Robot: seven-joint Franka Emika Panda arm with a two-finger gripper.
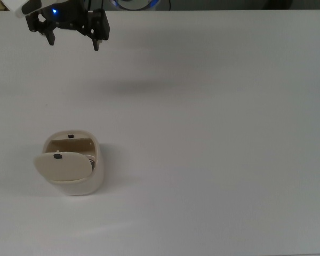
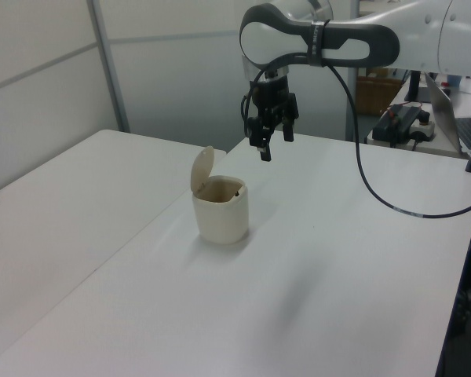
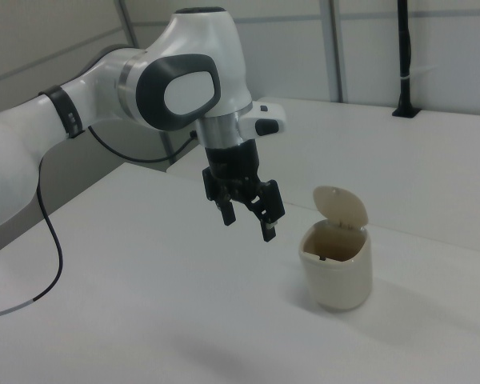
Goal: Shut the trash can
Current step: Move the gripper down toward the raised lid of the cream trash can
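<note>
The trash can [image 1: 77,181] is a small cream-white bin standing on the white table at the top view's lower left. Its hinged lid [image 1: 61,166] stands raised, so the tan inside shows. In the left view the trash can [image 2: 221,214] has its lid [image 2: 202,168] up on the left view's left; in the right view the lid [image 3: 342,206] rises behind the trash can [image 3: 337,272]. My gripper [image 1: 74,41] hangs open and empty above the table, well apart from the bin. It is also seen as the gripper [image 2: 274,146] and the gripper [image 3: 248,226].
The white table [image 1: 218,160] spreads wide around the bin. A second table [image 2: 55,196] adjoins it along a seam at the left view's left. A black cable [image 2: 377,192] trails from the arm. Equipment [image 2: 404,122] sits behind the table's far edge.
</note>
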